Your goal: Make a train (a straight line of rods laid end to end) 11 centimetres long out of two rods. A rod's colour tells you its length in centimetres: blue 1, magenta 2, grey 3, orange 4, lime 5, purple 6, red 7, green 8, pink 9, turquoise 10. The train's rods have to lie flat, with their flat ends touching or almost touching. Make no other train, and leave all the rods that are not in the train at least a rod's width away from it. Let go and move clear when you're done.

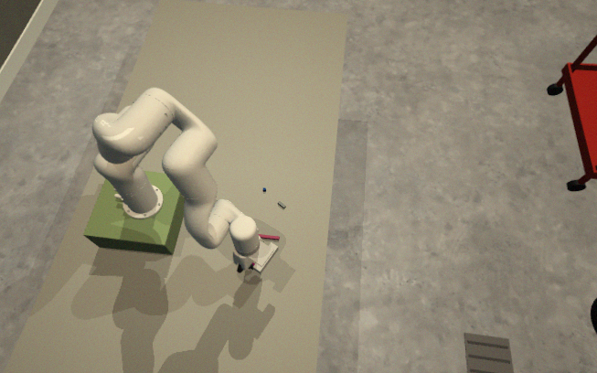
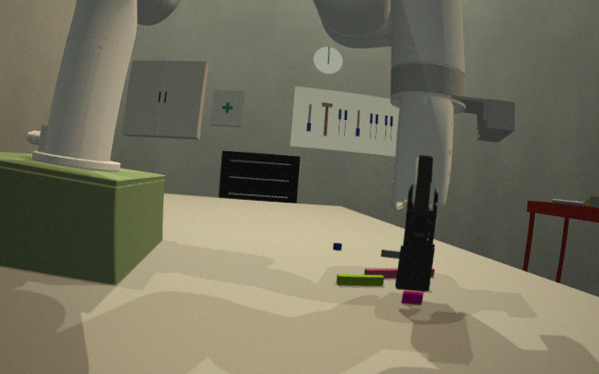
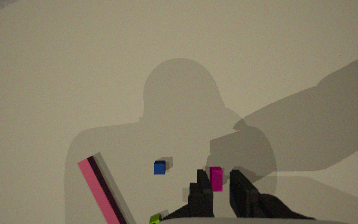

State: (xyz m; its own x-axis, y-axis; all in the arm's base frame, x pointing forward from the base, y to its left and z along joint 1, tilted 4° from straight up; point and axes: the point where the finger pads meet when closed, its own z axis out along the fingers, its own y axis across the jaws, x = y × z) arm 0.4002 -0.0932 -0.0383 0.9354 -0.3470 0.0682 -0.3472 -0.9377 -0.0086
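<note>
A short magenta rod lies flat on the mat. My gripper points straight down right over it, with the fingertips level with the rod's top. In the wrist view the magenta rod shows in the gap between the fingers, with a little room on its right side. The fingers stand narrowly open and hold nothing. A long pink rod lies flat just behind the gripper; it also shows in the wrist view and the overhead view. The gripper in the overhead view sits under the wrist.
A lime rod lies flat beside the pink rod, to the left of the gripper. A blue rod and a grey rod lie farther off on the mat. The green base block stands to the left.
</note>
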